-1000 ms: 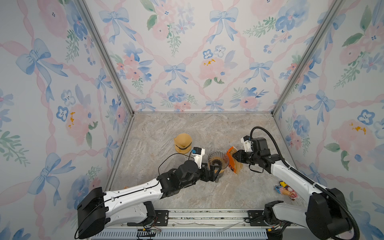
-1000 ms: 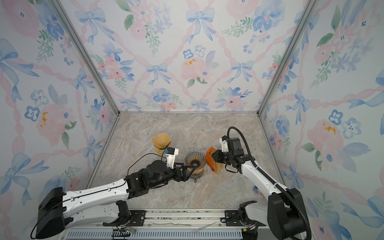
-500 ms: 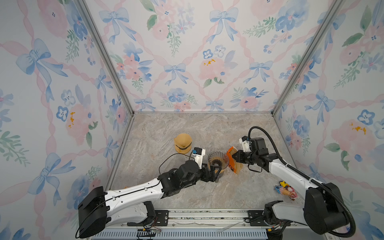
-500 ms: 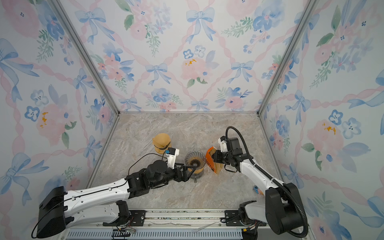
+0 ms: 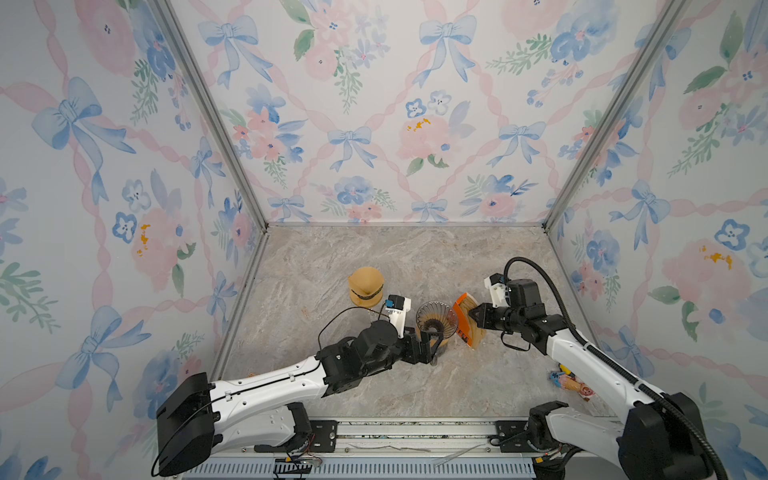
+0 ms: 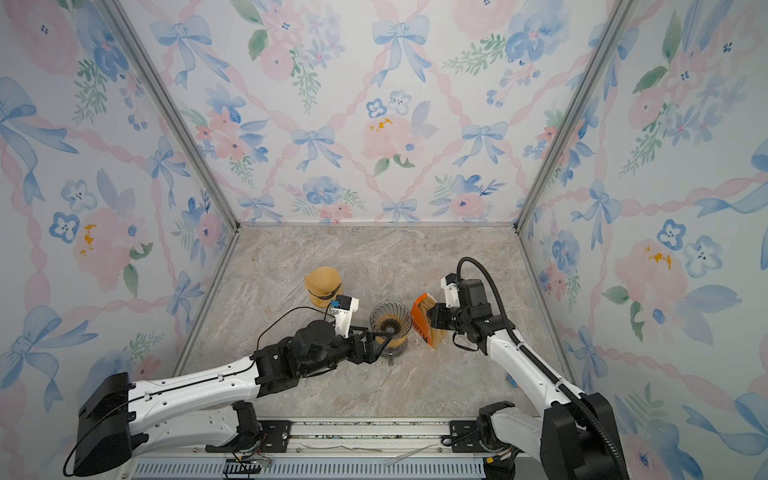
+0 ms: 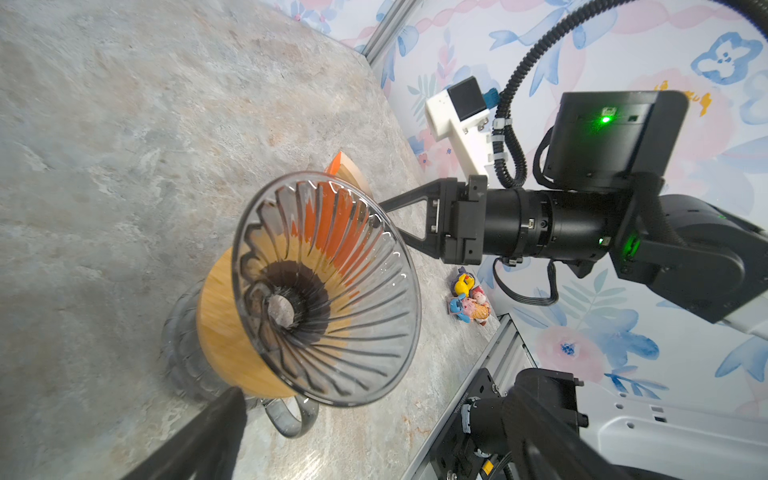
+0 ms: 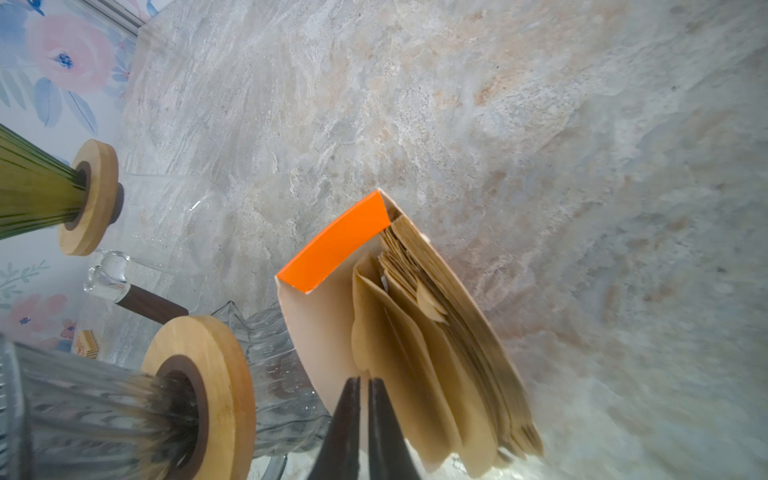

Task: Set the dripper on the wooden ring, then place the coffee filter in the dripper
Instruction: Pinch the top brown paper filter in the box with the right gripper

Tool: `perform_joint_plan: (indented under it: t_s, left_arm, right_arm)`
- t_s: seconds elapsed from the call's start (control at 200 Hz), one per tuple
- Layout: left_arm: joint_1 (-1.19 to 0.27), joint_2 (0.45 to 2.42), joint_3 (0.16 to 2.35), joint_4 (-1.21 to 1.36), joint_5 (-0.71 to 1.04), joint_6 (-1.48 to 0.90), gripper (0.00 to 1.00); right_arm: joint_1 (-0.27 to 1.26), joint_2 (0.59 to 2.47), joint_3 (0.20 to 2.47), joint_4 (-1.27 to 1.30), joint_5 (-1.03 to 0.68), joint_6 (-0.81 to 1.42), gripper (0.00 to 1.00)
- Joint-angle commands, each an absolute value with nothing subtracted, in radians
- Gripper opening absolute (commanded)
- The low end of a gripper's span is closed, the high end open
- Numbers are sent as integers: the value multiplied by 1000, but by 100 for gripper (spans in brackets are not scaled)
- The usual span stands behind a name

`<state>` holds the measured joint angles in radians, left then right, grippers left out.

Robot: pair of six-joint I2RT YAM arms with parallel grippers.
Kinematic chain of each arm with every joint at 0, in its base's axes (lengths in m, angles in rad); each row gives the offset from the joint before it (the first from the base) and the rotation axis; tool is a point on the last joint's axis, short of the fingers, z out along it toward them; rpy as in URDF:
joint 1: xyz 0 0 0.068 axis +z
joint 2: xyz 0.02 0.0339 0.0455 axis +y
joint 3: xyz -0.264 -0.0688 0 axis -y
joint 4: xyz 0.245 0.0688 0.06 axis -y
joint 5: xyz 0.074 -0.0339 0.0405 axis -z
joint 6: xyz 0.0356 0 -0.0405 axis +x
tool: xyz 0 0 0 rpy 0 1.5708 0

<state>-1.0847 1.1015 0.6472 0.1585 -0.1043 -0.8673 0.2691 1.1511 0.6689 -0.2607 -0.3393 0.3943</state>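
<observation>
The glass dripper (image 5: 436,320) is seated on a wooden collar atop a glass carafe (image 7: 183,353), near the middle of the marbled surface (image 5: 374,249). At its 3 o'clock, just beside it, an orange box (image 5: 462,330) is stood upright with its top open, and brown filters are packed inside. The foremost coffee filter (image 8: 386,332) is in the box. At its edge is the right end effector (image 8: 365,382), whose fingers are drawn almost together. The left end effector (image 5: 430,347) is held at the dripper's 6 o'clock, beside the carafe, with its fingers spread wide; contact with the glass cannot be made out. A tan cone-shaped object (image 5: 365,284) is stood at the dripper's 10 o'clock. Small toy figures (image 5: 569,380) are laid at 4 o'clock, well apart.
</observation>
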Motion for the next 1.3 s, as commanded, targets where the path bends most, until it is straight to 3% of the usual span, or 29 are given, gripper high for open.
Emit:
perform_joint_plan:
  t_s: [0.0, 0.495, 1.295]
  left_arm:
    - [-1089, 1104, 670, 155, -97, -847, 98]
    - [-1086, 1101, 664, 150, -104, -848, 98]
    - [-1086, 1092, 662, 147, -104, -847, 98]
  right_arm:
    - [272, 1161, 671, -282, -324, 376, 15]
    - [286, 1247, 729, -256, -345, 361, 18]
    - [305, 1215, 778, -286, -318, 341, 20]
